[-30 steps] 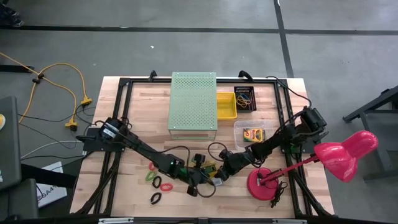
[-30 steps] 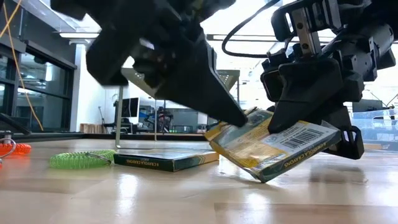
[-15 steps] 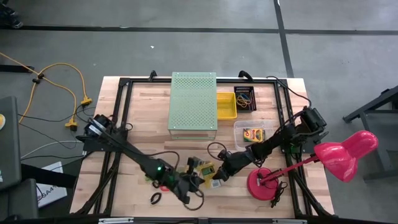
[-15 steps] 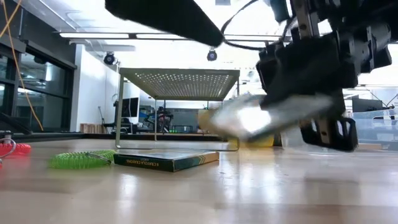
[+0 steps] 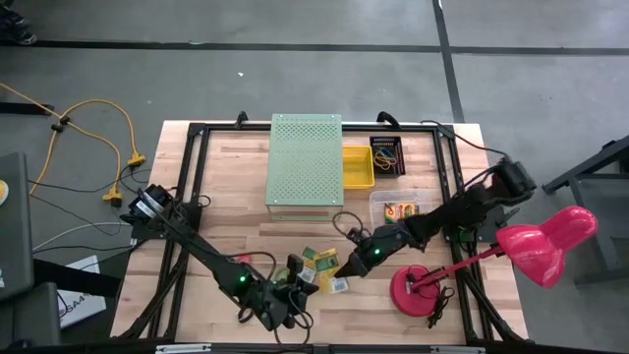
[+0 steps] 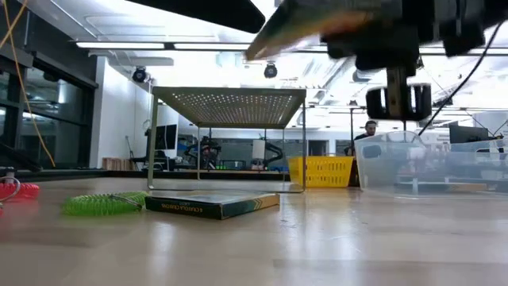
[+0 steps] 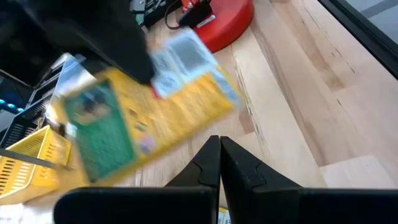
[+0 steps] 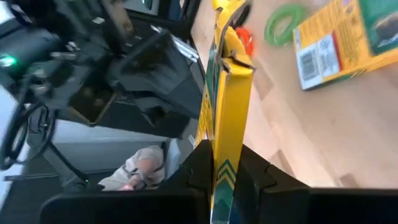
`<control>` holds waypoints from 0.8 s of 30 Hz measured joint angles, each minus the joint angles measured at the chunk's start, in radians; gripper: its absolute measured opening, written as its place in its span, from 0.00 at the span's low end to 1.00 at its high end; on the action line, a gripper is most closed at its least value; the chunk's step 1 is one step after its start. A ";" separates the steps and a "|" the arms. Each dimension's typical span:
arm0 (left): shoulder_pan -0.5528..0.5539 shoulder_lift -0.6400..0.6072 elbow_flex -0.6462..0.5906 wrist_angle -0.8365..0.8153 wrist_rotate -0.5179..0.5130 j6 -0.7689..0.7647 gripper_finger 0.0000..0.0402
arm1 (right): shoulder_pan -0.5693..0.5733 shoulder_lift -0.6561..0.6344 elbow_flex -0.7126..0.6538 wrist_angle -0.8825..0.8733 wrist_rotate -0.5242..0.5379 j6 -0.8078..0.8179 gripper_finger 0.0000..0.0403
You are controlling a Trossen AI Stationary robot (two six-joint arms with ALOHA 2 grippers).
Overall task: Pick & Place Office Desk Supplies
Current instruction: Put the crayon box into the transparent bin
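Right gripper (image 8: 225, 163) jaws clamp a crayon box (image 8: 225, 93) aloft. Left gripper (image 7: 219, 163) jaws closed, empty. Second crayon box (image 6: 210, 204) and band loops (image 6: 103, 203) remain on the tabletop (image 6: 317, 246); task judged early.

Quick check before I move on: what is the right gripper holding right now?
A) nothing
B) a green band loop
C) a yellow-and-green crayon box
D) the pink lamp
C: in the right wrist view the right gripper is clamped on the edge of a yellow-and-green crayon box, lifted clear of the table.
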 joint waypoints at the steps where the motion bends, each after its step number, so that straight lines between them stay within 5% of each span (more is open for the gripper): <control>1: 0.000 0.000 0.000 0.002 0.000 0.000 0.00 | -0.004 -0.037 0.000 -0.051 0.011 -0.016 0.07; 11: 0.011 0.000 0.000 0.007 0.001 -0.026 0.00 | -0.069 -0.403 0.000 -0.510 0.135 -0.221 0.07; 24: 0.081 0.000 0.001 0.007 0.009 -0.063 0.00 | -0.202 -0.692 0.000 -1.043 0.147 -0.482 0.07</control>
